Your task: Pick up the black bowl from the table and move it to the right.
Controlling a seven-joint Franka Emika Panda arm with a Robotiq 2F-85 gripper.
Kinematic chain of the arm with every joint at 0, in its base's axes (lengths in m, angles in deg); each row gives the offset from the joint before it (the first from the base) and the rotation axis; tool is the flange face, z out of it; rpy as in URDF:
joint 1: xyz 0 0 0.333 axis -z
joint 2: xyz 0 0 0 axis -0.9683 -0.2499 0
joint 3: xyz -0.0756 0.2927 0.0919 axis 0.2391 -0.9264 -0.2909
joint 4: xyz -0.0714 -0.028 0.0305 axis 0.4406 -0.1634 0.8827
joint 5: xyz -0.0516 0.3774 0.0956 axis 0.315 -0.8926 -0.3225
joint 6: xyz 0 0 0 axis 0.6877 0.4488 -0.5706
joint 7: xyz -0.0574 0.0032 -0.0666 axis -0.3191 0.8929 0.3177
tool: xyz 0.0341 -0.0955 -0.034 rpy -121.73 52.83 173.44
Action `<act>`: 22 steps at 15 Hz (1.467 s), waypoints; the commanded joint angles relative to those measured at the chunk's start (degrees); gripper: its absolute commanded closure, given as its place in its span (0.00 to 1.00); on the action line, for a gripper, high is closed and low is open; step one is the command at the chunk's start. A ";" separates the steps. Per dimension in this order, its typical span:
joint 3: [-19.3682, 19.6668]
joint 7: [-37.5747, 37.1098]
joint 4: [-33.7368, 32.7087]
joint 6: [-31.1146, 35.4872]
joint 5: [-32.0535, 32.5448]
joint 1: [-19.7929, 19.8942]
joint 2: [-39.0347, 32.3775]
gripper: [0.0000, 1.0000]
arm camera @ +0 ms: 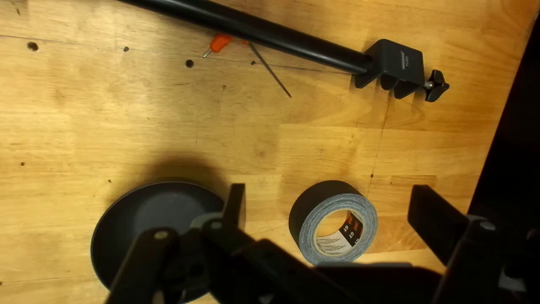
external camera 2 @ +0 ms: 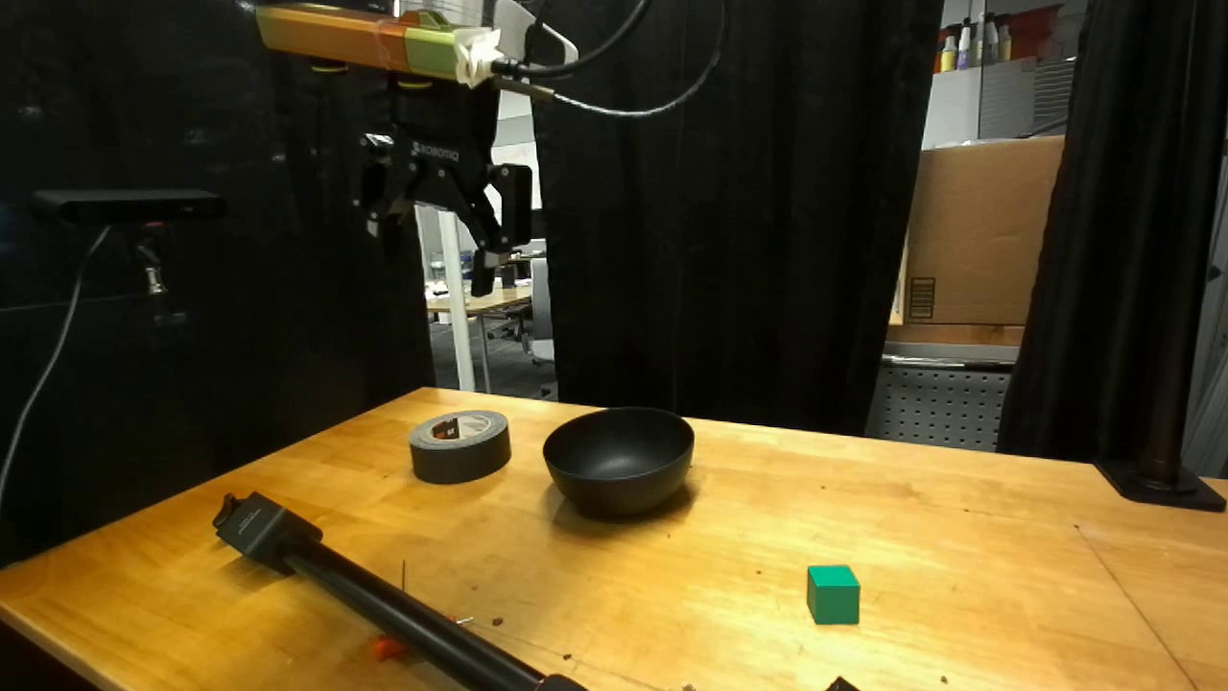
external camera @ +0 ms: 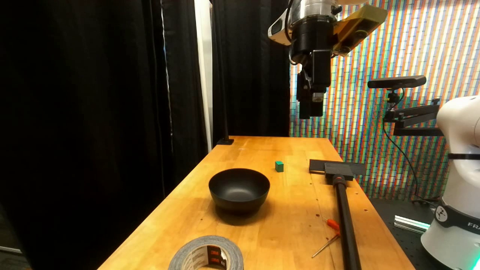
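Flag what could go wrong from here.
In the wrist view, the open black pincer frames the round grey-black tape roll; descending straight might hit that instead.
The round black bowl flares wide; a rim pinch could tip it.
The small green cube sits right of the bowl in an exterior view; a low carry may clip it.

The gripper [arm camera: 328,190] hangs pointing downward beneath the wrist [external camera: 312,9], its two fingers [arm camera: 436,223] spread well apart (the wrist view shows both tips). In an exterior view, the white arm base [external camera: 448,242] stands cut by the frame's edge.
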 commanded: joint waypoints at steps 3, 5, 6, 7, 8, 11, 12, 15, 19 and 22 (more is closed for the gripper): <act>-0.33 2.93 -2.50 -0.90 1.50 1.49 -1.69 0.00; 0.44 6.12 -4.77 -0.67 2.96 1.88 -3.57 0.00; 0.85 8.03 -5.99 -0.35 4.03 2.13 -4.70 0.00; 1.25 9.70 -7.47 -0.20 4.59 2.27 -5.96 0.00; 1.51 11.30 -8.91 -0.03 5.23 2.43 -7.17 0.00; 2.52 16.02 -11.64 0.67 6.43 2.92 -10.01 0.00; 2.81 17.47 -12.29 0.85 6.79 3.10 -10.83 0.00; 3.54 21.11 -13.53 1.72 7.58 3.70 -12.83 0.00; 4.90 25.24 -13.21 3.16 7.06 4.94 -14.36 0.00; 5.59 27.84 -12.63 3.87 7.45 5.78 -15.48 0.00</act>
